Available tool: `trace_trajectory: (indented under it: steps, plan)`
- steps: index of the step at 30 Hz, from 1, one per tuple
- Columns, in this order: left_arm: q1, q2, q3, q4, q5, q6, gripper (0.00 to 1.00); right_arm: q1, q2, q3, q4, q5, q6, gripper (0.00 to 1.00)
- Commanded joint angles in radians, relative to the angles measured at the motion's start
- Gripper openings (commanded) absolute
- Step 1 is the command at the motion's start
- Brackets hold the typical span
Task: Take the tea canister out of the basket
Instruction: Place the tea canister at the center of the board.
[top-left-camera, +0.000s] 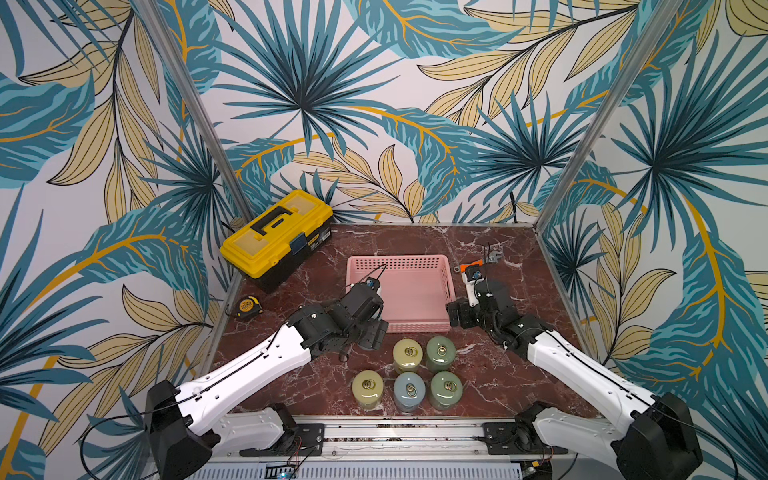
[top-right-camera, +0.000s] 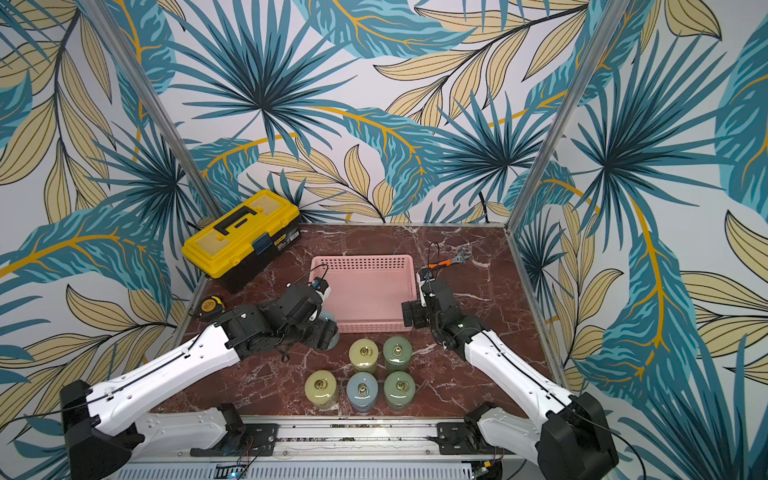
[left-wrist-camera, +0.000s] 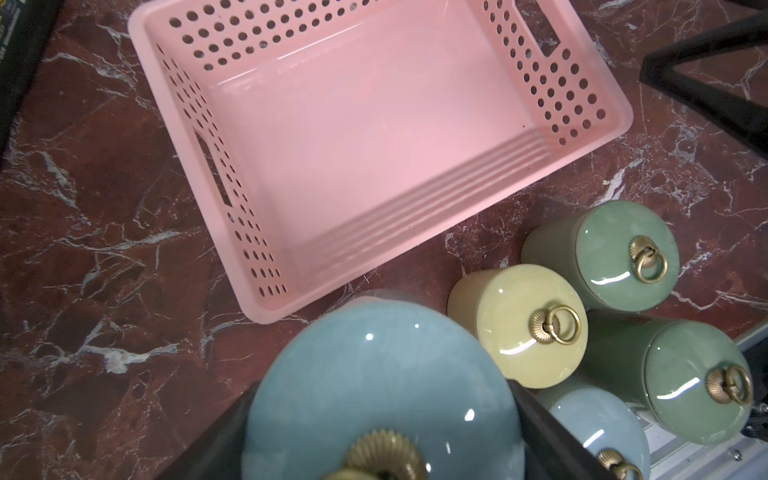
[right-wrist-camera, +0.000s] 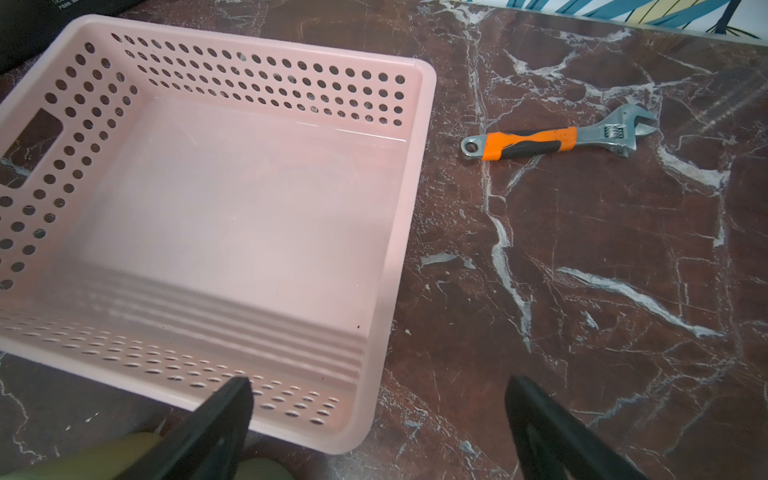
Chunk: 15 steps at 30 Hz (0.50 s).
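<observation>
Well, both top views show you the shallow pink plastic basket (top-left-camera: 399, 264) beside five round glazed jars (top-left-camera: 407, 354). Left wrist view: your left gripper (left-wrist-camera: 380, 415) squeezes the round blue tea canister (left-wrist-camera: 374, 365) (just outside the basket). Right wrist view: your right gripper (right-wrist-camera: 378, 386) stands spread wide, holding nothing.

Robot lab booth, leaf-print walls (top-left-camera: 332, 83)

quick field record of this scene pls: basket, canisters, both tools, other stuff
basket: empty, on the table
held canister: blue, outside the basket by its near corner
left tool: closed on the held canister
right tool: open, empty, by the basket's other near corner
loose canisters: five, upright, in front of the basket
other items: wrench, toolbox, tape measure
</observation>
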Motion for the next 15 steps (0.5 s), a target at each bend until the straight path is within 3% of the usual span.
trace_trajectory:
  steps: [1, 15]
  plan:
    - [-0.021, -0.047, -0.040, 0.094, -0.040, -0.035, 0.43, -0.002, -0.015, -0.021, 0.014, 0.012, 0.007, 0.99]
    - [-0.066, -0.022, -0.142, 0.204, -0.061, -0.087, 0.43, -0.002, -0.014, -0.020, 0.014, 0.011, 0.008, 0.99]
